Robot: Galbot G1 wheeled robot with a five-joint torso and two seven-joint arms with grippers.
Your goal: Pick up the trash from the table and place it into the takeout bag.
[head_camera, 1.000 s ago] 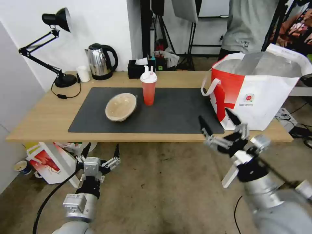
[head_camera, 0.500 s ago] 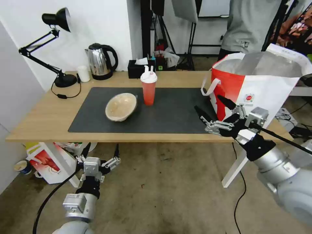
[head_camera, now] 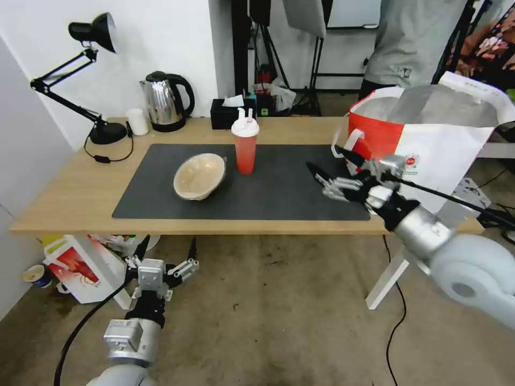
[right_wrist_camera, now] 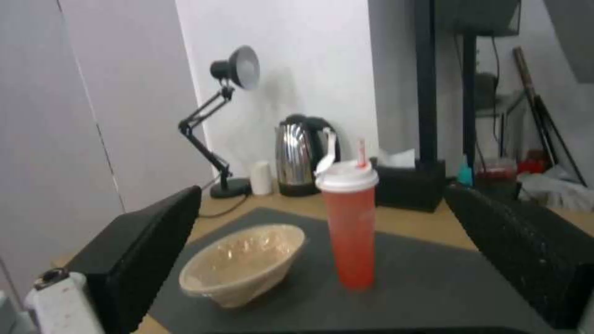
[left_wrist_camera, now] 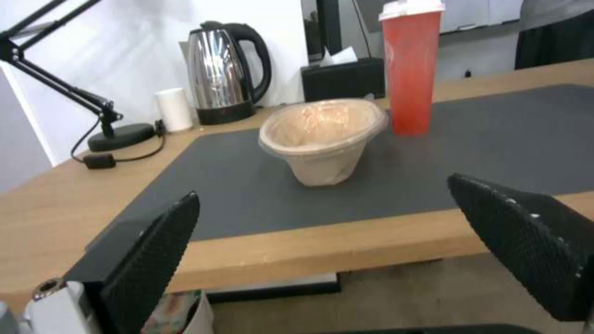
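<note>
Reaching for the red drink cup (head_camera: 245,145) from here, you risk tipping it: it is tall and narrow, stands upright on the dark mat (head_camera: 289,187), and a finger catching its side before the tool is square on it would knock it toward the beige paper bowl (head_camera: 199,176). That bowl sits tilted on its side, just left of the cup, so a nudge could roll it. Watch the takeout bag (head_camera: 429,145) too; your right arm runs close past its near left corner and could drag a loop handle.

The right tool (head_camera: 330,166) hovers over the right part of the mat, fingers spread wide and empty, with the cup well apart to its left and slightly farther. The left tool (head_camera: 165,252) is held just in front of the desk's (head_camera: 70,198) near edge, a little above table height, open and empty, with the bowl beyond it.
</note>
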